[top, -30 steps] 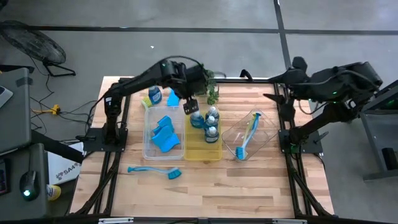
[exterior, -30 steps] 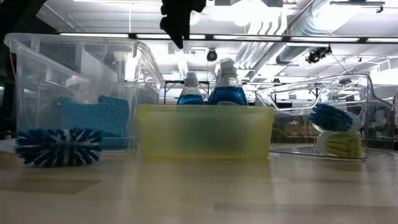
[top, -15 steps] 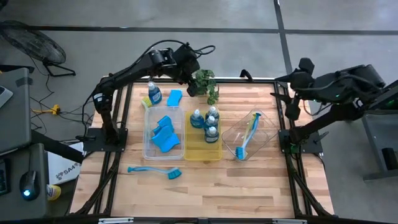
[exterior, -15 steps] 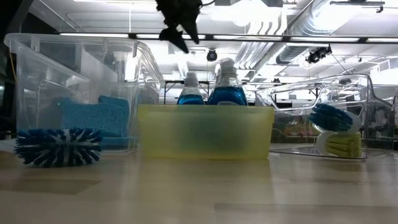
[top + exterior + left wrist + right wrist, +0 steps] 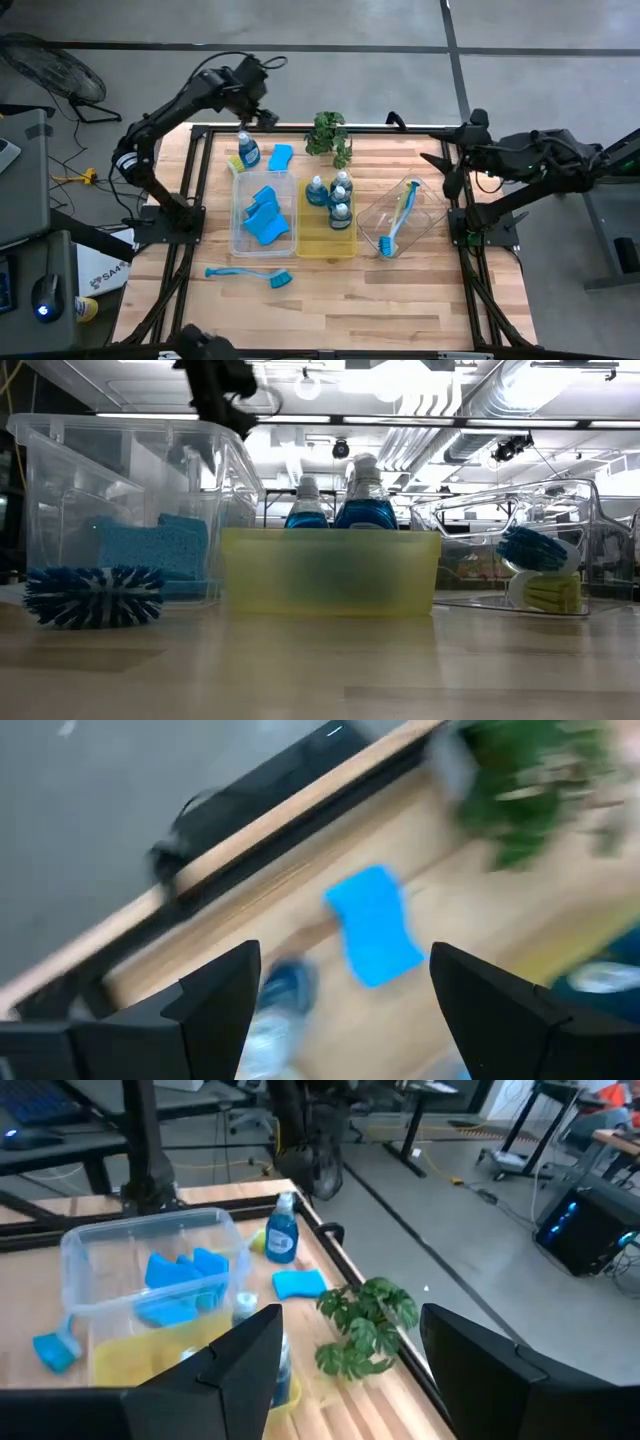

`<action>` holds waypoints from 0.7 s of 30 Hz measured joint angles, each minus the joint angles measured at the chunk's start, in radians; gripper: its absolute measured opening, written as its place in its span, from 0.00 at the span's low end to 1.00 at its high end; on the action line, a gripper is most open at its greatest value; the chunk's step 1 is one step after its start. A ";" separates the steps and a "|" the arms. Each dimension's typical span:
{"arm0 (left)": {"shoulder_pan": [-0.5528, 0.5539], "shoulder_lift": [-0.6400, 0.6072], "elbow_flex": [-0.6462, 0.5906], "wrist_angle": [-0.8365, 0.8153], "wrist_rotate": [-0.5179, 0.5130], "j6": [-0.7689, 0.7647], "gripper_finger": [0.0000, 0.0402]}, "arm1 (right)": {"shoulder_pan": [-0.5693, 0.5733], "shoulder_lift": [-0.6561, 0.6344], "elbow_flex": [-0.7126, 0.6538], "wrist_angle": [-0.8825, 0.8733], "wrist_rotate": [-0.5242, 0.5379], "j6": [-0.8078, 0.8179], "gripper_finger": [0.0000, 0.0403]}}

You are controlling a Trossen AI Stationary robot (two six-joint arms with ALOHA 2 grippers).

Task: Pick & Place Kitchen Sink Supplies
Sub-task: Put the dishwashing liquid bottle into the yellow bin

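A table of pale wooden planks is seen from above. In its middle three rectangular trays are set side by side. The clear plastic tray on the left holds several wavy blue sponges, soft and porous in look. The yellow, half-transparent tray holds four small clear bottles of blue dish soap with pale caps, standing upright. The third tray, clear and lying tilted, holds a long-handled dish brush with blue bristles and a blue handle.

A blue dish brush lies flat on the wood in front of the clear tray. Near the far edge one more soap bottle stands, with a loose blue sponge just beside it, and a small green potted plant with thin leaves to the right.

The left gripper is held high over the far left corner, above the lone bottle; its two dark fingers are spread apart and nothing is between them. The right gripper is kept at the right edge of the table, well apart from the trays; its fingers are also spread and hold nothing.
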 joint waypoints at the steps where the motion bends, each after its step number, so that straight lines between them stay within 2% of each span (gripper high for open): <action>1: 0.023 -0.006 -0.022 -0.005 -0.002 0.000 0.71 | -0.009 -0.005 -0.016 0.024 0.001 -0.006 0.58; 9: 0.131 -0.019 -0.141 -0.015 0.010 0.059 0.71 | -0.119 -0.007 -0.053 0.121 -0.086 0.045 0.58; 21: 0.163 -0.017 -0.256 -0.010 0.064 0.142 0.71 | -0.258 0.039 -0.053 0.126 -0.220 0.096 0.58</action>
